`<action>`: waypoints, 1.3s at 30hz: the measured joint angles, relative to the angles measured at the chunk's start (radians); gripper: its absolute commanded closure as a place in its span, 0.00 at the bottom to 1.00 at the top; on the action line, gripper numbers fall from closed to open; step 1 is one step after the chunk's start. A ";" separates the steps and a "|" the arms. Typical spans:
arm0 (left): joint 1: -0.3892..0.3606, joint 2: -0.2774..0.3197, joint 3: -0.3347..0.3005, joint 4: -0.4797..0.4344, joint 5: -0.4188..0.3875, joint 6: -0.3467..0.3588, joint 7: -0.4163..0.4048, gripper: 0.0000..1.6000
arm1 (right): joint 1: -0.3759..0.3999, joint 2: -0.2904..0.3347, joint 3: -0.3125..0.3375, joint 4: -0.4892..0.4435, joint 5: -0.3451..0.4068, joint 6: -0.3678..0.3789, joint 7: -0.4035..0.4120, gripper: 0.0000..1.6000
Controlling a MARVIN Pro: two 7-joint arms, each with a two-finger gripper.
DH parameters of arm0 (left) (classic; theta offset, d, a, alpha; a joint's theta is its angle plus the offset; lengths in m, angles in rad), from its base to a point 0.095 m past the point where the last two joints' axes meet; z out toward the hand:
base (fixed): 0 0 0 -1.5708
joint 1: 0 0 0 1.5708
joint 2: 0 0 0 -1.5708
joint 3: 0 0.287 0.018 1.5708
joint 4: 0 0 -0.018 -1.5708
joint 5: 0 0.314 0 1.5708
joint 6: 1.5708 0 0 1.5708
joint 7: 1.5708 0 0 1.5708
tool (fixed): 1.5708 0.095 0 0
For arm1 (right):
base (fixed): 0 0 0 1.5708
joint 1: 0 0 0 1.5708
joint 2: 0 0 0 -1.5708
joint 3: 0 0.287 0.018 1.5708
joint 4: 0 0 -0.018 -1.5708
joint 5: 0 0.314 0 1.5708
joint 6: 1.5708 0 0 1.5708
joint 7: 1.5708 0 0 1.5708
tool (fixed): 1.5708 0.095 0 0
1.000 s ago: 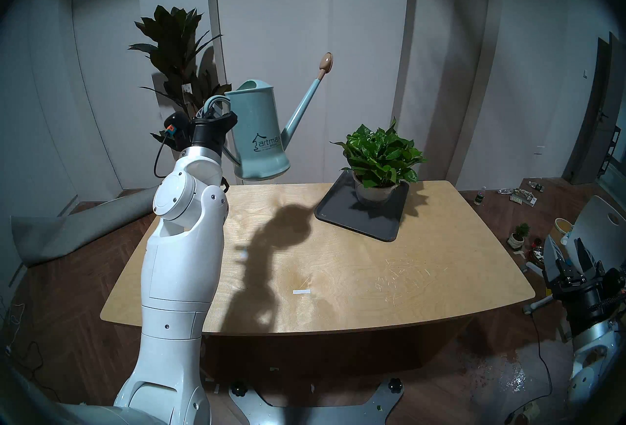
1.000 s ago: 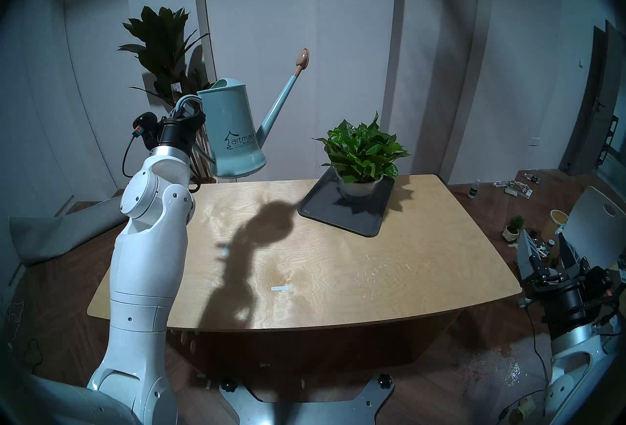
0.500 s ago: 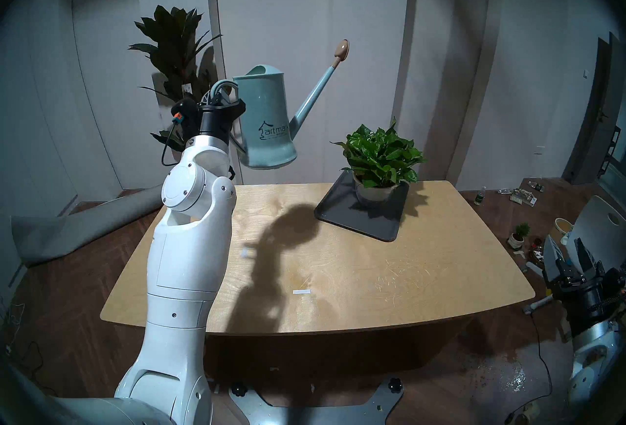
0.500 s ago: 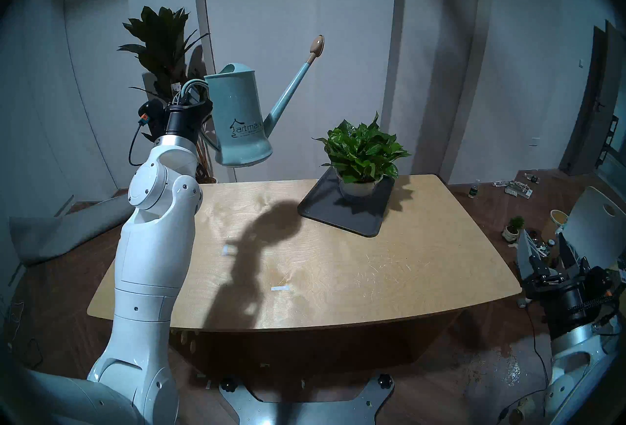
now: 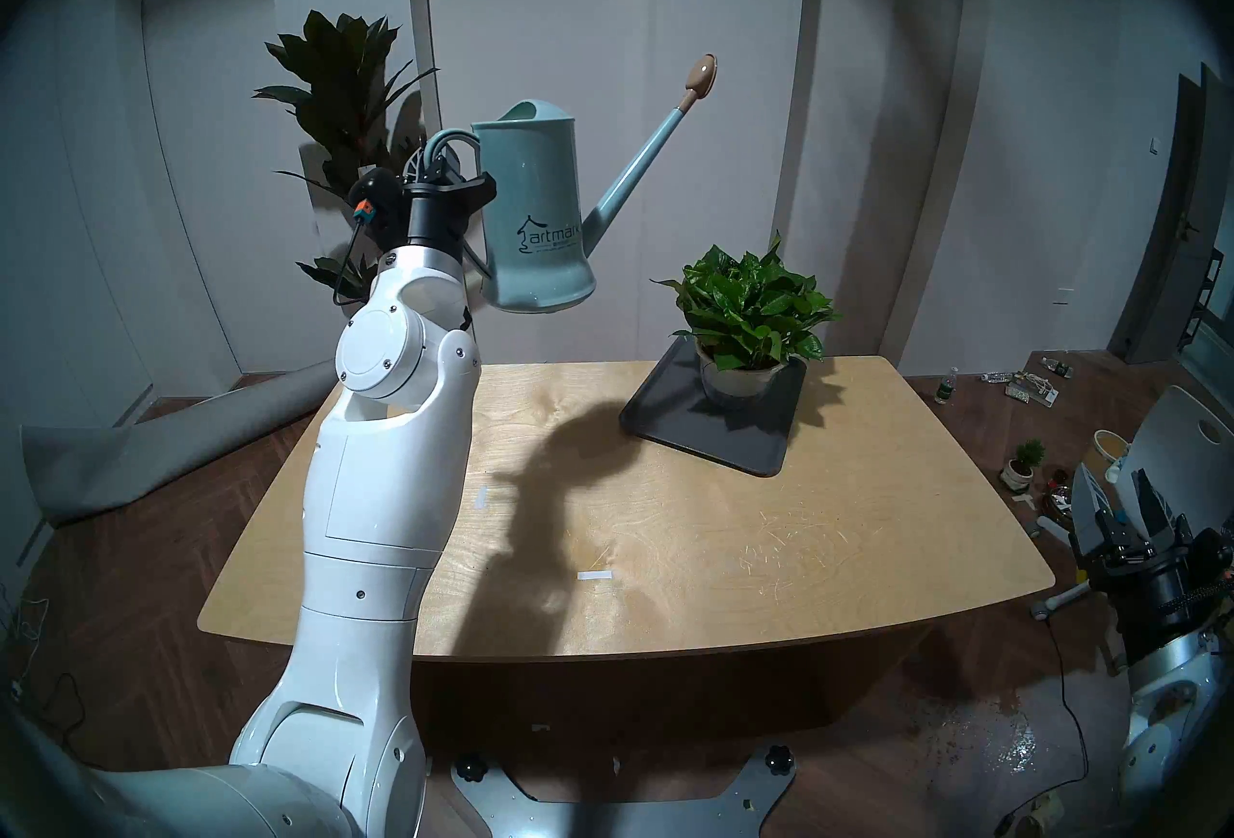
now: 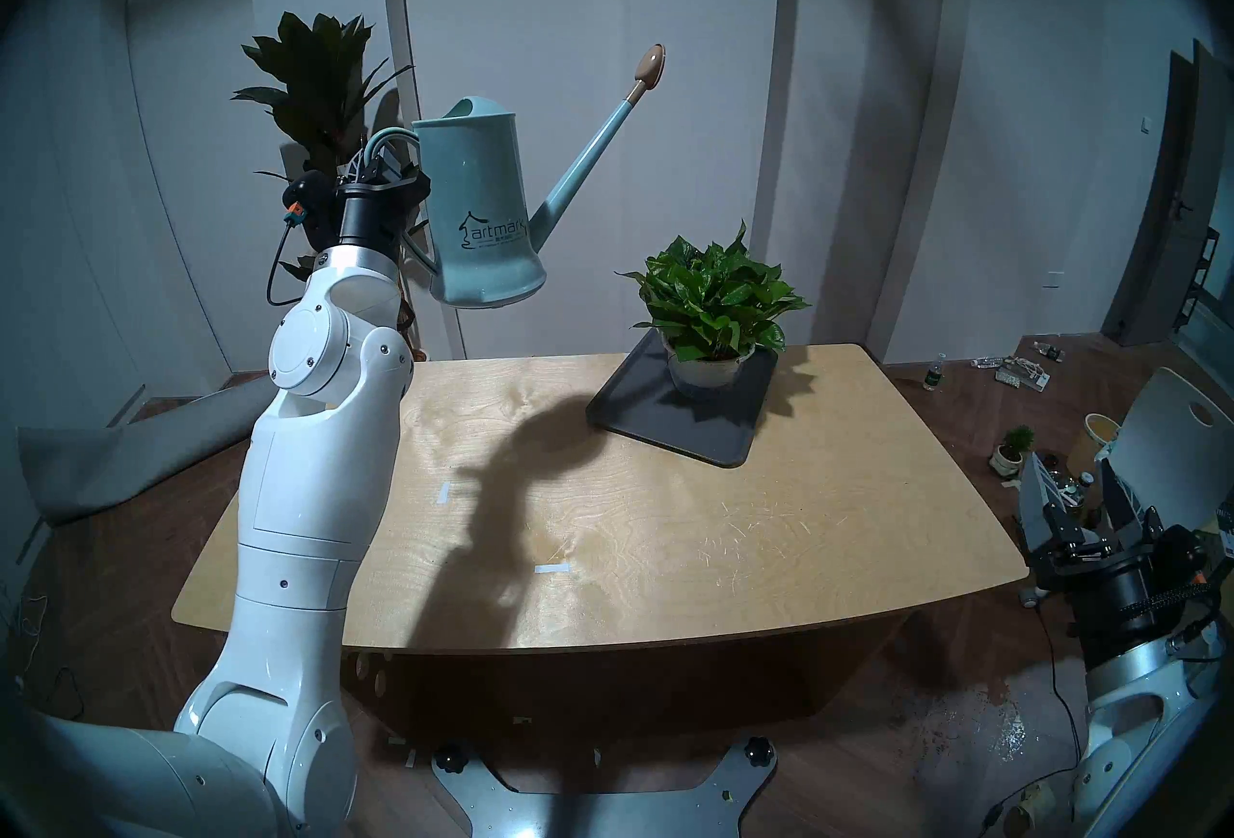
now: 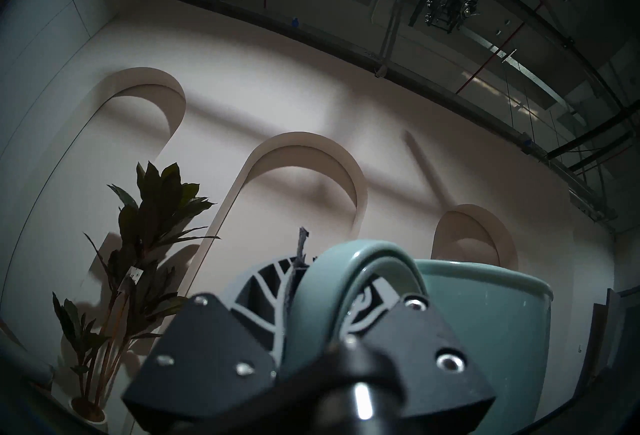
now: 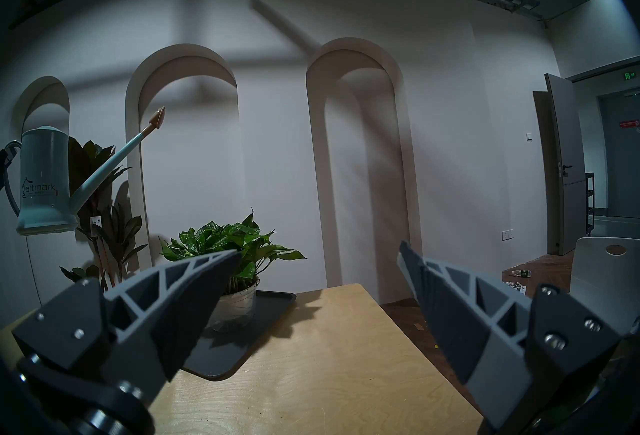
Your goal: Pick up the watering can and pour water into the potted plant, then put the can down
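Observation:
My left gripper (image 5: 442,157) is shut on the loop handle of the pale teal watering can (image 5: 537,209) and holds it upright, high above the far left of the table. The can's spout points up and right, its tan rose tip (image 5: 702,72) left of and well above the potted plant (image 5: 748,299). The plant has bright green leaves in a pale round pot on a dark tray (image 5: 708,426). The can also shows in the left wrist view (image 7: 485,320) and in the right wrist view (image 8: 43,178). My right gripper (image 5: 1112,493) is open and empty off the table's right edge.
A tall dark-leaved plant (image 5: 347,102) stands against the wall behind the can. The wooden table (image 5: 668,536) bears two white tape marks. A white chair (image 5: 1188,449), a tiny potted plant (image 5: 1025,463) and clutter lie on the floor at the right.
My left arm has lifted the watering can up and to the right, toward the potted plant. The can stays upright. The right arm has not moved.

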 measured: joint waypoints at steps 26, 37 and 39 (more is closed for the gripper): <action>-0.093 0.116 -0.012 0.216 0.113 -0.098 -0.226 1.00 | 0.000 0.000 0.000 0.000 0.000 0.000 0.000 0.00; -0.135 0.125 0.021 0.275 0.183 -0.099 -0.275 1.00 | 0.000 0.000 0.000 0.001 0.000 0.000 0.000 0.00; -0.142 0.122 0.028 0.284 0.196 -0.099 -0.282 1.00 | 0.000 0.000 0.000 0.001 0.000 0.000 0.000 0.00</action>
